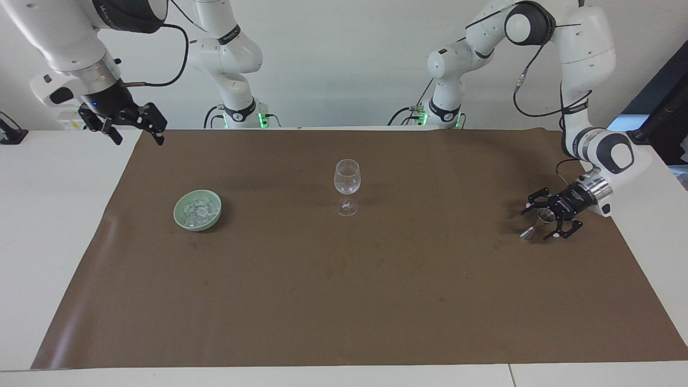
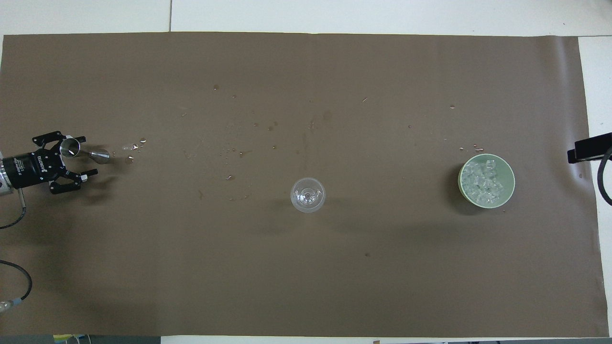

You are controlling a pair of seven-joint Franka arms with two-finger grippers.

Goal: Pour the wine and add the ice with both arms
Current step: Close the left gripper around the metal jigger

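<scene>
Overhead view: left claw (image 2: pixel 74 157) open around metal jigger (image 2: pixel 76 150).

White desk under a brown mat, plain pale wall.

The desk (image 1: pixel 54 215) fills most of the frame, and the brown mat (image 1: pixel 344 301) covers its middle, leaving white margins at both sides and along the bottom edge. A bare off-white wall (image 1: pixel 344 59) spans the top. A dark panel (image 1: pixel 664 115) stands at the upper right. Light is even, with soft shadows on the mat.
</scene>
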